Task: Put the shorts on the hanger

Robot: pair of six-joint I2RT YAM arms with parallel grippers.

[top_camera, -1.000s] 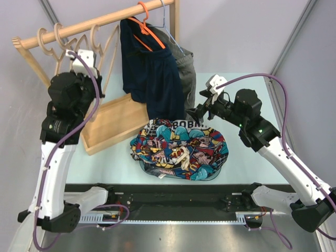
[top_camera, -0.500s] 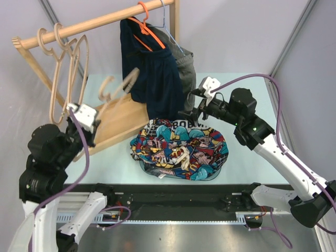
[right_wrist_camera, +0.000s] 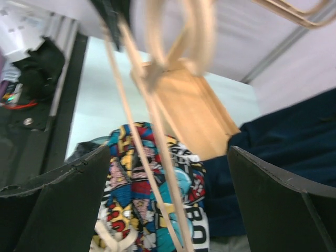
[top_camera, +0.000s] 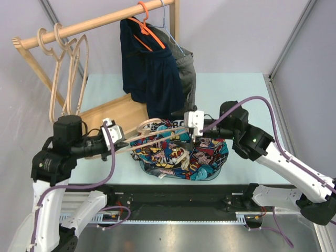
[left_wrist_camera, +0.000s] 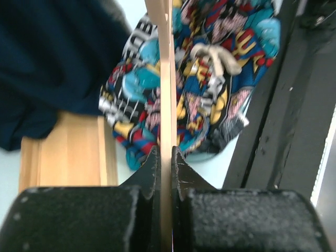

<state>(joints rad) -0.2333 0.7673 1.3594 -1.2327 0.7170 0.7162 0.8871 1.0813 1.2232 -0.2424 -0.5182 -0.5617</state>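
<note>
The comic-print shorts [top_camera: 206,157] lie bunched on the table near its front edge. My left gripper [top_camera: 119,139] is shut on one end of the beige wooden hanger [top_camera: 157,140] and holds it level well above the shorts, hook toward the rack. In the left wrist view the jaws [left_wrist_camera: 165,152] clamp the hanger's thin bar [left_wrist_camera: 167,79], with the shorts [left_wrist_camera: 210,79] beyond. My right gripper [top_camera: 196,132] is open at the hanger's far end. In the right wrist view the hanger's bars [right_wrist_camera: 157,136] pass between the wide-open gripper [right_wrist_camera: 169,157], apart from both fingers, above the shorts [right_wrist_camera: 134,210].
A wooden rack rail [top_camera: 94,23] at the back left carries two more wooden hangers [top_camera: 79,58]. An orange hanger [top_camera: 149,29] holds a navy garment [top_camera: 152,79], with a grey cloth [top_camera: 187,73] behind. The rack's wooden base [top_camera: 113,113] lies left of the shorts.
My left arm has swung the wooden hanger down from the rack to high over the shorts. My right gripper has moved left to the hanger's far end.
</note>
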